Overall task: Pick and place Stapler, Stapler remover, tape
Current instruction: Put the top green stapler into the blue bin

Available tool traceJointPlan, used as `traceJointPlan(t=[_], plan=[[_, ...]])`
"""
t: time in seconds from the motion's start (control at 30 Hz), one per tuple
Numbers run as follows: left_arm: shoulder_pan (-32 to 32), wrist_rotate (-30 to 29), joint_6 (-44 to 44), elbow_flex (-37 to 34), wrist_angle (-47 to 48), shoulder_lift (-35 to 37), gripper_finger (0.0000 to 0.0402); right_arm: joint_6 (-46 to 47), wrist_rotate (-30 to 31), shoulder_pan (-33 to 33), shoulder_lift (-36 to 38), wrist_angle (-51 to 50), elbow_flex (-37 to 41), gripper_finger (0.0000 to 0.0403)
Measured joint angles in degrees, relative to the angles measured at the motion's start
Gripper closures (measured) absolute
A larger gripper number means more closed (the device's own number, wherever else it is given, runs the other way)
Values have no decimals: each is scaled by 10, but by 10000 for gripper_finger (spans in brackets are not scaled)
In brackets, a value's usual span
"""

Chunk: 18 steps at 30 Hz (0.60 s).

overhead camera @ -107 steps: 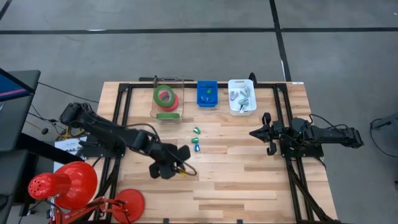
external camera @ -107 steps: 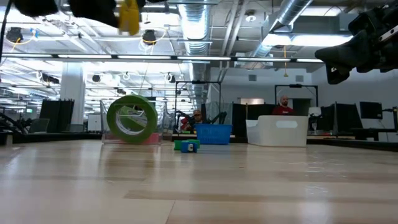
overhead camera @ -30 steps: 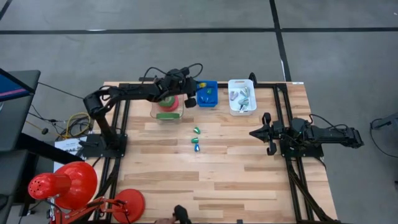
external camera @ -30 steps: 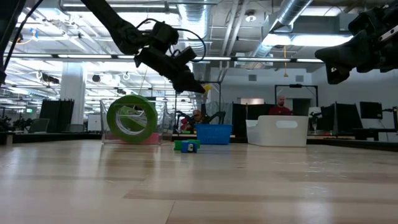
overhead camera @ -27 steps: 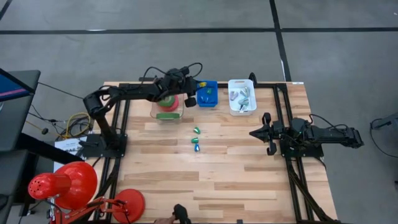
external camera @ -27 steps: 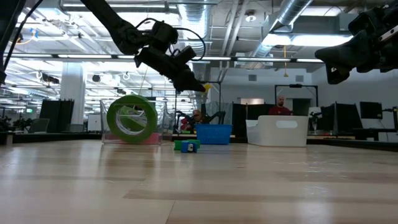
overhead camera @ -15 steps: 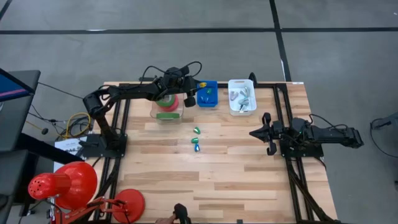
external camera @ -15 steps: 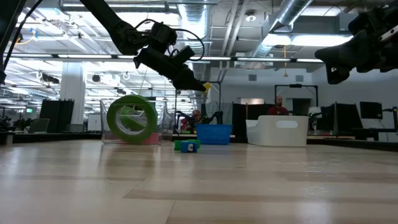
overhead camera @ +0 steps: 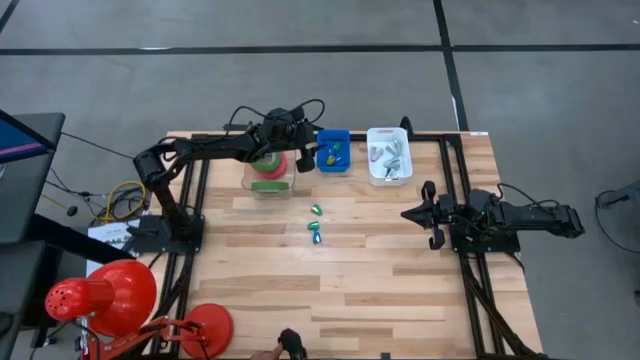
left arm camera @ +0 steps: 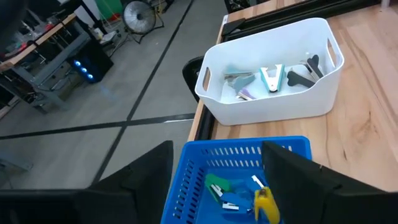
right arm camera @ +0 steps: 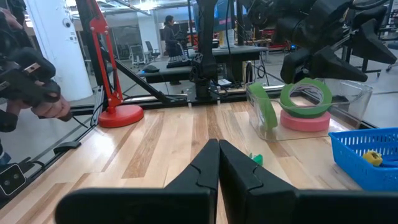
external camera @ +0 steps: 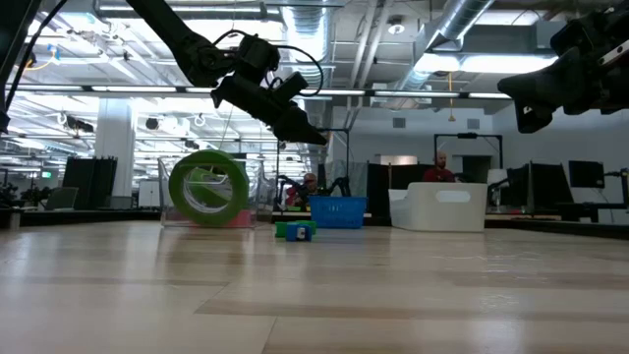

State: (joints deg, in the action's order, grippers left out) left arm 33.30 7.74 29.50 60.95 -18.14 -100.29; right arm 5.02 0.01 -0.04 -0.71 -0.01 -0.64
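The left gripper's fingers (left arm camera: 292,180) are cut off by the left wrist view's lower edge, tips in view. Between them, the blue basket (left arm camera: 186,186) is likewise cut off, its near part hidden. Beyond the fingers, the items in the white bin (left arm camera: 280,109) are clear enough to tell apart.

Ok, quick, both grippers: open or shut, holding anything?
Left gripper: open and empty above the blue slotted plastic basket, where a small yellow item lies.
Right gripper: shut, empty, waiting over the table's right side.
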Motion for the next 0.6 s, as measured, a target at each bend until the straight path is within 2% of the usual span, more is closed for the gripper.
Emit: traceJointPlan(t=[0.47, 0.6], plan=[[-46, -8, -1, 0, 10, 49, 170, 0, 0, 0, 0, 0, 0, 403], [-66, -8, -29, 0, 34, 66, 171, 0, 0, 0, 0, 0, 0, 403]])
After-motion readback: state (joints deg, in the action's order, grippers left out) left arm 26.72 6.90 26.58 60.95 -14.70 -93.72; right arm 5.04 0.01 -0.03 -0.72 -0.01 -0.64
